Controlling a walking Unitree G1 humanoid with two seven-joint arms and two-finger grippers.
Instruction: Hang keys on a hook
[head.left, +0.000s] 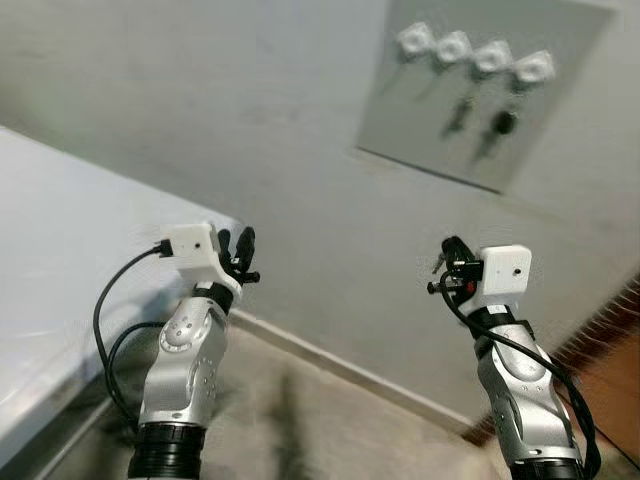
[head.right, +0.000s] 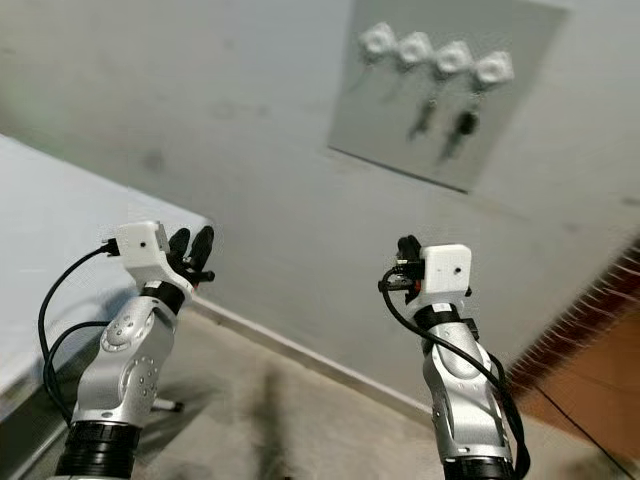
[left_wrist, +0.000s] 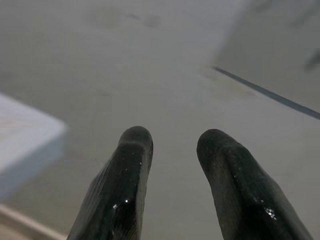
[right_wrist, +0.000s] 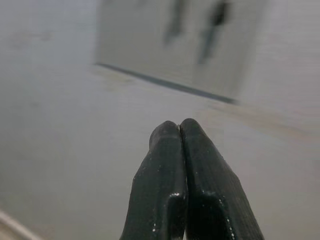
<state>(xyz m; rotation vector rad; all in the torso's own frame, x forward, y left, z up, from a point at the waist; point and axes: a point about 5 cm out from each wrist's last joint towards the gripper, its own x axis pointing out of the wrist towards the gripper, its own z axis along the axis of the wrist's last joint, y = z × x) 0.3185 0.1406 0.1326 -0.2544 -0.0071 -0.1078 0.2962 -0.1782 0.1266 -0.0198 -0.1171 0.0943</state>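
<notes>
From where I stood, the two sets of keys (head.left: 480, 128) already hung on the board (head.left: 470, 90) up at one o'clock, under the white hooks (head.left: 475, 52). The right gripper (head.left: 448, 262) was pressed shut with nothing between its fingers, well below the board; the left gripper (head.left: 240, 252) stood parted and empty at nine o'clock. A careless upward reach might have knocked the hanging keys loose.

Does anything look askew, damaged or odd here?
Nothing stands out. The grey board sits flat on the wall with four white hooks in a row, and two sets of keys hang from the right-hand hooks. The left hand is open and the right hand shut, both short of the board.
</notes>
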